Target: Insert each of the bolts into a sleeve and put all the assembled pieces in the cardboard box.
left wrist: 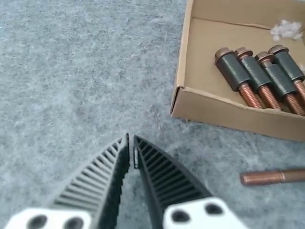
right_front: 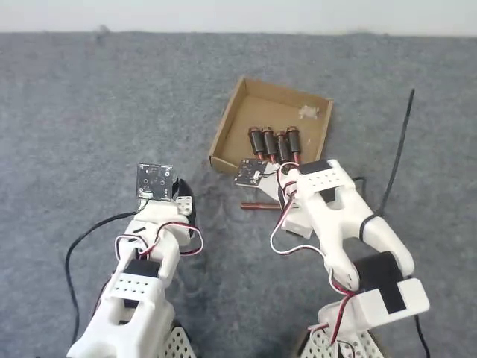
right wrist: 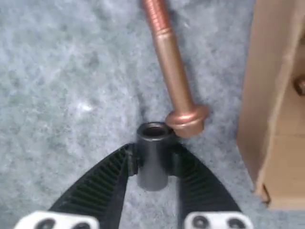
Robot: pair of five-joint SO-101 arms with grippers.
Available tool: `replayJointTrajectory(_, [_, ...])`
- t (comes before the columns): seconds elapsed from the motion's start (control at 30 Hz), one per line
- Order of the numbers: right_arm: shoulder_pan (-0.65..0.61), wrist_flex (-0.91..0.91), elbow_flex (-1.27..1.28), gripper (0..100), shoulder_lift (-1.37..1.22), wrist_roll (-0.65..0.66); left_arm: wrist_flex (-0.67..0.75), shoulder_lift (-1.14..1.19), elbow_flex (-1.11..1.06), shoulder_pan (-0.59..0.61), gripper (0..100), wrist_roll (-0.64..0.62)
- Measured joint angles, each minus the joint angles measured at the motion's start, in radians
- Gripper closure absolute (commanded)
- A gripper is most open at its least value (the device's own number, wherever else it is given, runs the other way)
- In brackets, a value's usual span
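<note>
The dark sleeve (right wrist: 153, 162) is clamped between the fingers of the right gripper (right wrist: 153, 151), just outside the cardboard box (right wrist: 271, 119), by the wall nearest the arms. The sleeve's open end faces a loose copper bolt (right wrist: 174, 81), which lies on the grey carpet (left wrist: 71, 71) alongside that same wall. The bolt's flanged head sits just beside the sleeve's rim, off to one side of the opening, and is not inserted. Inside the box, four assembled pieces (left wrist: 259, 74) lie side by side, their threaded ends pointing at the near wall. A white scrap (left wrist: 288, 29) lies toward the box's far corner. The left gripper (left wrist: 131, 141) hovers over the carpet, apart from the box's near corner, its fingers pressed together with nothing between them.
</note>
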State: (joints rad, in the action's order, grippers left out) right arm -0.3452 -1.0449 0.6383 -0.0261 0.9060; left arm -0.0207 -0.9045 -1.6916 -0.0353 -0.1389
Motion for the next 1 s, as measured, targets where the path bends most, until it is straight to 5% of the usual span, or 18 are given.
replayJointTrajectory(0.3, [0.038, 0.061, 0.044, 99.2, 0.029, -0.272, 0.000, 0.000, 0.000, 0.000, 99, 0.000])
replayJointTrajectory(0.6, [0.117, 0.305, 0.390, 99.2, 0.371, -0.571, 0.000, 0.000, 0.000, 0.000, 99, 0.002])
replayJointTrajectory(1.0, [0.226, 0.425, 0.744, 98.8, 0.905, -0.720, 0.000, 0.000, 0.000, 0.000, 99, 0.002])
